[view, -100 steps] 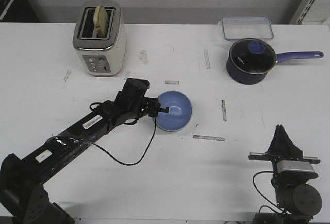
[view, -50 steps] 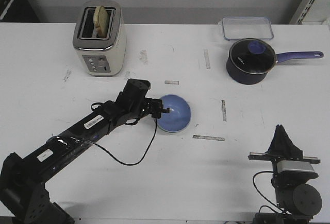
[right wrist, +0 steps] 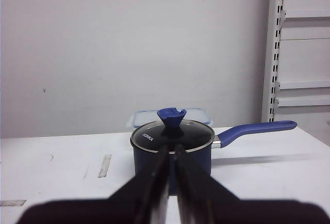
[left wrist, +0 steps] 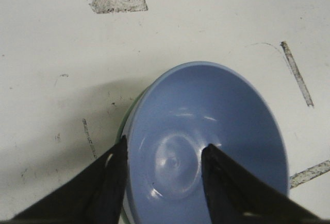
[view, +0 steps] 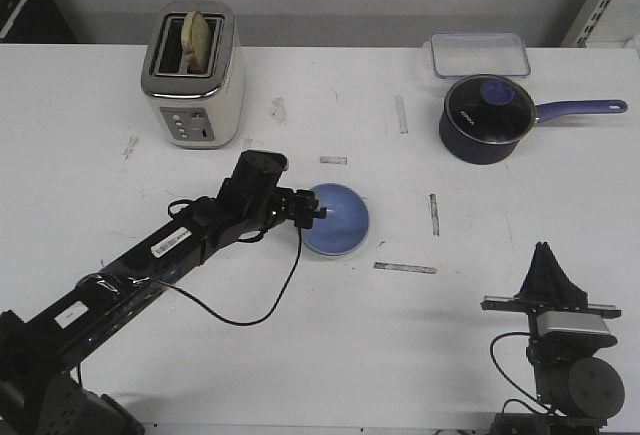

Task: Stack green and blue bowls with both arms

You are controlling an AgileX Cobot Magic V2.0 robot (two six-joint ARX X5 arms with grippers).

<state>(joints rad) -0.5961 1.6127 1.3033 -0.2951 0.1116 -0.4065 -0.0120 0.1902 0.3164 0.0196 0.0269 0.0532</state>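
The blue bowl (view: pixel 337 220) sits on the white table (view: pixel 90 145), in front of the toaster (view: pixel 194 75) and off toward the saucepan (view: pixel 486 119) side. In the left wrist view a thin green rim (left wrist: pixel 125 123) shows under its edge, so it appears nested in the green bowl. The left pincer (view: pixel 312 213) straddles the toaster-side wall of the blue bowl: one finger (left wrist: pixel 219 183) lies inside the basin, the other (left wrist: pixel 105 183) outside the rim. The jaws are partly open around that wall, not closed on it.

The coming move turns on this: the bowl extends away from the pincer toward the saucepan, so a clean release likely means keeping the jaws spread and drawing back toward the toaster side without dragging the rim.

The right pincer (right wrist: pixel 171 170) is parked well apart at the table's near edge, pointing at the saucepan, its jaws closed on nothing. The left arm is by far the nearer
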